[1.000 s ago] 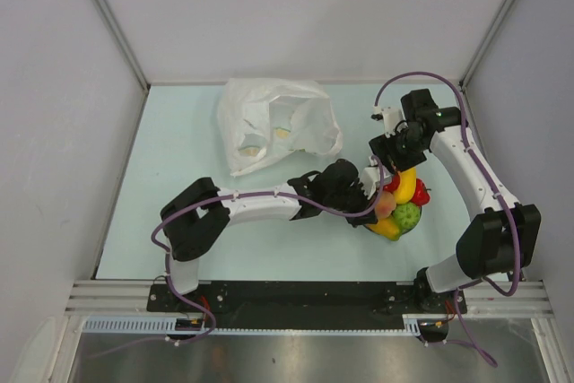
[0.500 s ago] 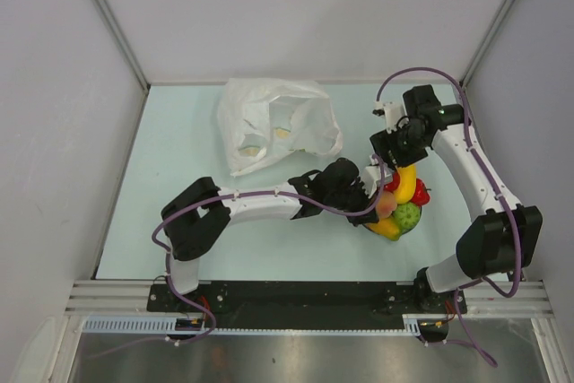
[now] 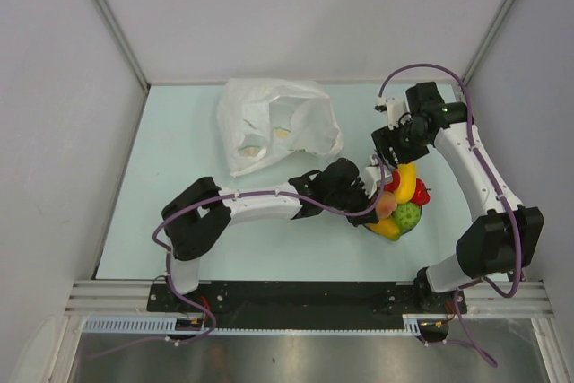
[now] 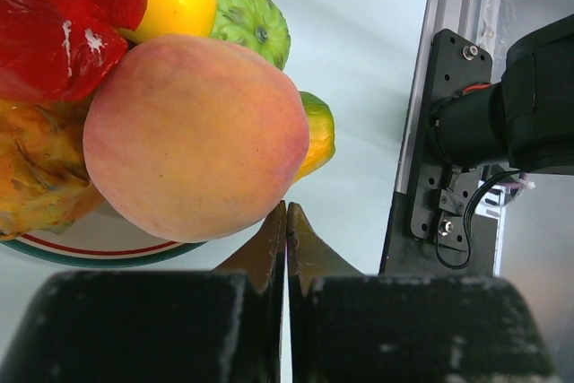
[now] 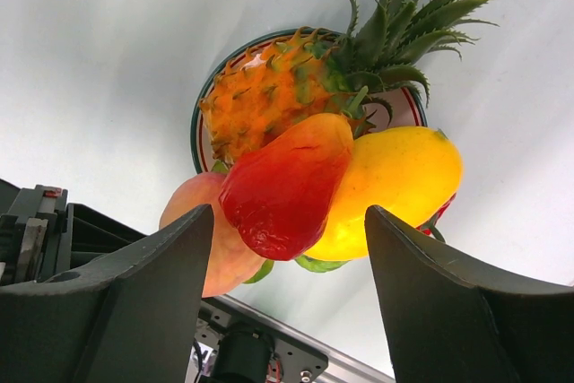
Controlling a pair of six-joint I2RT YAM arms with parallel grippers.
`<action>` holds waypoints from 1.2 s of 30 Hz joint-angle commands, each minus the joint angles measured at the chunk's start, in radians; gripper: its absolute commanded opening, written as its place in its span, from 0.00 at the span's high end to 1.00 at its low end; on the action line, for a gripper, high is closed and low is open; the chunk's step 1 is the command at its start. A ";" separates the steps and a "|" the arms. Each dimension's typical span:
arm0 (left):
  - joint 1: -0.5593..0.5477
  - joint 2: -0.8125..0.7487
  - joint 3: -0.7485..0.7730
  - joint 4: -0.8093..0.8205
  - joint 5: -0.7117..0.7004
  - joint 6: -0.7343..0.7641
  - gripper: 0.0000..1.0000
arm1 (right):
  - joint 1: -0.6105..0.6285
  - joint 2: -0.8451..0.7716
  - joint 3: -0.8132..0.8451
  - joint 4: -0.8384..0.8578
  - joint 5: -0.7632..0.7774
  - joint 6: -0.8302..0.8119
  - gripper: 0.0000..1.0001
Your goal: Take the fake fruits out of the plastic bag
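My left fingers are squeezed tight together with nothing between them. Their tips sit low, just beside the pink-orange peach and the rim of the plate. I cannot tell if they touch the peach.

My right fingers are spread wide and hold nothing. They hang over the far side of the plate and look down at the fruit pile.

The fruits are heaped on the round plate, which sits on the table on my right side, between my two arms. The orange pineapple lies on the plate with its green leaves sticking out. The red strawberry rests on top, next to a big yellow fruit. The peach is at the edge of the pile, under the strawberry. The green lumpy fruit peeks out behind the peach. A yellow-orange fruit shows from under the peach on the other side.

The plastic bag lies crumpled on the table at the far side, well apart from the plate. It is white and crinkly. I see pale yellow spots through it, but I cannot tell what they are.
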 commanded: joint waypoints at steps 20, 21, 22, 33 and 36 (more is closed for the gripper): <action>0.056 -0.272 -0.068 -0.186 0.044 0.218 1.00 | -0.201 -0.011 0.086 0.108 0.009 0.162 0.10; 0.065 -0.298 -0.065 -0.214 0.034 0.256 1.00 | -0.229 -0.010 0.106 0.116 0.000 0.177 0.01; 0.076 -0.344 -0.059 -0.241 0.021 0.280 1.00 | -0.257 -0.006 0.114 0.129 -0.008 0.193 0.00; 0.409 -0.568 0.079 -0.470 -0.132 0.345 0.00 | -0.443 -0.048 0.103 0.288 0.317 0.533 0.00; 0.492 -0.617 0.073 -0.371 -0.261 0.369 0.00 | -0.452 -0.092 0.069 0.297 0.347 0.536 0.00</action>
